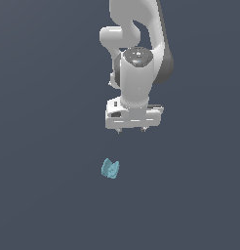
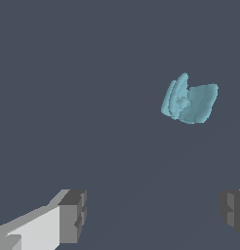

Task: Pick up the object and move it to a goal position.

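The object (image 1: 110, 169) is a small light-blue lumpy, notched block lying on the dark grey floor. It also shows in the wrist view (image 2: 189, 101). My white gripper (image 1: 131, 130) hangs above it, a little toward the exterior view's right, well apart from it. The gripper is open and empty. In the wrist view the gripper (image 2: 153, 210) shows two grey fingertips (image 2: 73, 215) spread wide, and the object lies beyond them, not between them.
The white arm (image 1: 136, 44) rises behind the gripper to the top edge of the exterior view. The dark grey floor (image 1: 44, 195) fills the rest of both views.
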Robot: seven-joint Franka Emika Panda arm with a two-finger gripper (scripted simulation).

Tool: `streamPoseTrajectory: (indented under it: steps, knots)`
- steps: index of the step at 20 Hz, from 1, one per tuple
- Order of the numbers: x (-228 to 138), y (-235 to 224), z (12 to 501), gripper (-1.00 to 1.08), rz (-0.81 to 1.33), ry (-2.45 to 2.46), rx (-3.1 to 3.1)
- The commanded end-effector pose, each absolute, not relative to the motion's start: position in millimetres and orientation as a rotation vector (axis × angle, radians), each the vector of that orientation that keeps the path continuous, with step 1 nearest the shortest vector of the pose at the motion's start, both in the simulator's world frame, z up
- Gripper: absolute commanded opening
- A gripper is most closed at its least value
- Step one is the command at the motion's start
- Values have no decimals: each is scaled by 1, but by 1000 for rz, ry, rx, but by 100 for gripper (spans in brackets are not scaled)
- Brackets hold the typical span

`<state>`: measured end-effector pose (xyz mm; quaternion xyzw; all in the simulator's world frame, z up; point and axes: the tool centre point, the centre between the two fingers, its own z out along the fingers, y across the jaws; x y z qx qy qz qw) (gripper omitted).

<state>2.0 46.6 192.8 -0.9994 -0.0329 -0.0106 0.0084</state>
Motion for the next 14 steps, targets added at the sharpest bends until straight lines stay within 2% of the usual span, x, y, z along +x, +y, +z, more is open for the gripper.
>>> streamPoseTrajectory:
  steps: [1, 14]
  knots:
    - [2, 46, 193, 100, -32, -101, -3123]
    - [31, 27, 172, 100, -23, 42, -3123]
